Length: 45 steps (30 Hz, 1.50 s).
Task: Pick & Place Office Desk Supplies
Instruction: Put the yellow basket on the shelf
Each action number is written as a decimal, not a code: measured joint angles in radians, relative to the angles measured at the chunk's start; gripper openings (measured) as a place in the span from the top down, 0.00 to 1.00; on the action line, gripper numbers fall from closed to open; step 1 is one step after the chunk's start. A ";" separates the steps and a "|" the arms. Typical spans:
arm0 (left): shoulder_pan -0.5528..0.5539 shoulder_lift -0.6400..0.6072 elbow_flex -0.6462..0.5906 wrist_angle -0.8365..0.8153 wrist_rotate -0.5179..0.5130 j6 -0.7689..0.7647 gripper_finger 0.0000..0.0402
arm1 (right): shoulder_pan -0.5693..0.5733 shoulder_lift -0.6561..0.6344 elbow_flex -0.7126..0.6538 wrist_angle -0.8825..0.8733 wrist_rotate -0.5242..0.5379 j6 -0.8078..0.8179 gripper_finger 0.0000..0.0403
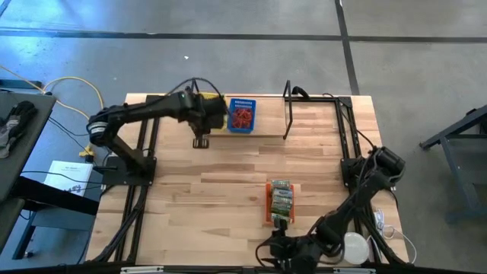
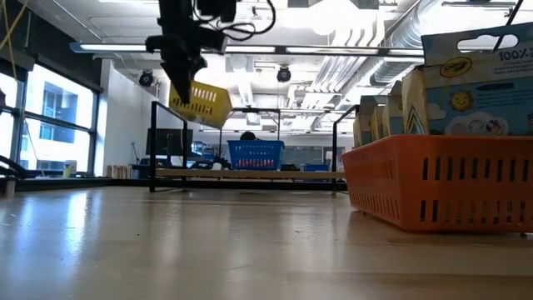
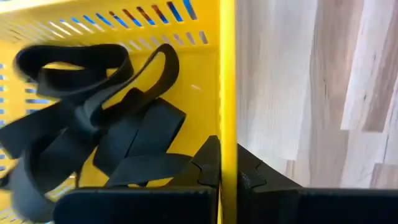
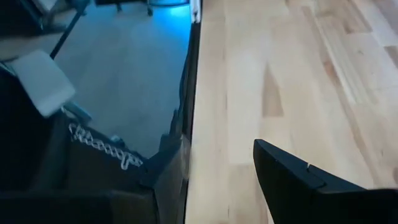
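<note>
Left gripper (image 3: 227, 171) is clamped on the rim of the slotted yellow plastic tray (image 2: 202, 103), holding it tilted in the air near the tabletop's far edge, just beside the blue plastic tray (image 1: 243, 116) full of red band-like loops (image 1: 242, 116). Black loops (image 3: 93, 130) are sliding about inside the lifted tray. The danger: tip it further and those loops spill over the rim onto the wooden tabletop (image 1: 213, 198). Right gripper (image 4: 217, 180) waits at the near edge, fingers apart and empty, beside the orange plastic tray (image 2: 437, 179)
</note>
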 joint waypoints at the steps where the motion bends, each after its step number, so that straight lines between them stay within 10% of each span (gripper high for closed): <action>1: 0.025 0.000 -0.002 0.013 0.024 0.009 1.00 | -0.004 0.000 0.000 0.009 0.001 0.000 0.55; 14: 0.151 0.000 -0.272 0.282 0.083 0.154 1.00 | -0.058 0.000 0.000 0.037 0.057 -0.027 0.55; 30: 0.243 0.000 -0.281 0.341 0.209 0.062 1.00 | -0.064 0.000 0.000 0.041 0.050 -0.015 0.55; 45: 0.188 0.000 -0.281 0.355 0.072 0.082 0.79 | -0.043 -0.001 0.000 0.044 0.049 -0.015 0.55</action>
